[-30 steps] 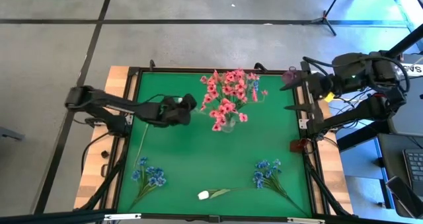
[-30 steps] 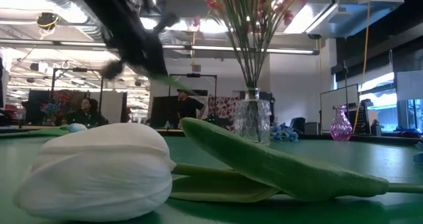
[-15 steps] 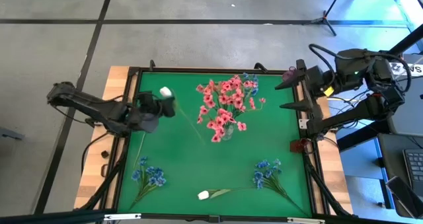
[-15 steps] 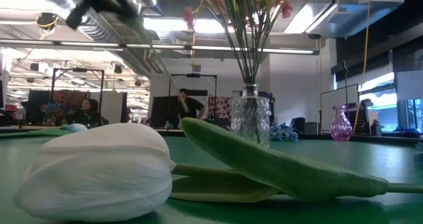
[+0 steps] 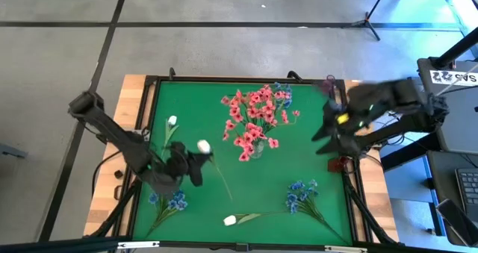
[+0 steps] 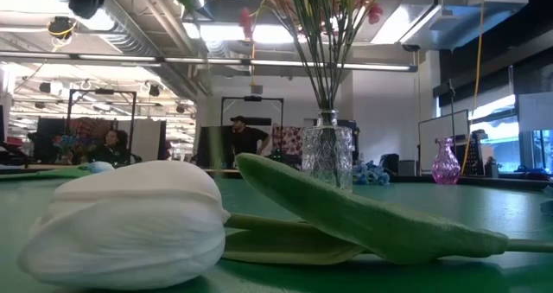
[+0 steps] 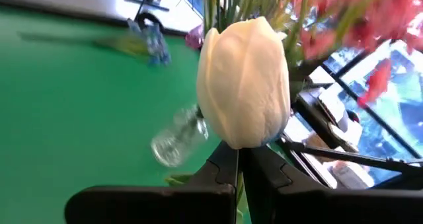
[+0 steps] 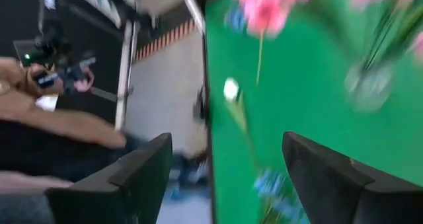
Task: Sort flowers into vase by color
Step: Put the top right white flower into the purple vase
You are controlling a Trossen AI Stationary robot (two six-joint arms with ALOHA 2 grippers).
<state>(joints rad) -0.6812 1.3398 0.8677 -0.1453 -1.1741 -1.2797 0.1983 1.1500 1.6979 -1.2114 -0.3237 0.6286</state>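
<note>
My left gripper (image 5: 196, 156) is over the mat's left half, shut on a white flower whose bud (image 7: 243, 82) stands just past its fingers. A glass vase (image 5: 255, 145) of pink flowers (image 5: 254, 115), with a few blue blooms lying behind it, stands mid-mat toward the far edge. Blue flowers lie flat on the mat at near left (image 5: 170, 201) and near right (image 5: 302, 197). Two more white flowers lie on the mat, one at left (image 5: 172, 122) and one at the near edge (image 5: 231, 220). My right gripper (image 8: 226, 145) is open above the right edge, with nothing between its fingers. My left gripper pinches the white flower's stem just under the bud (image 7: 239, 151) between its two fingers. The fingers come nearly level from the table's left side. The flower is lifted, and its stem (image 5: 220, 180) slants away toward the near edge. Whether the stem's end touches the mat does not show.
A small pink vase (image 6: 445, 162) stands at the far right. The mat's black frame (image 5: 148, 133) runs around it, with wooden edges outside. In the low view the near white flower (image 6: 130, 224) and its leaf (image 6: 363, 215) fill the foreground. People sit in the room behind.
My left gripper has drawn away from the glass vase toward the left edge, then swung toward the near edge, rolling as it went. It has stayed shut on the white flower, which it carries lifted. My right gripper has come down and in over the mat's right edge, rolling, still open.
</note>
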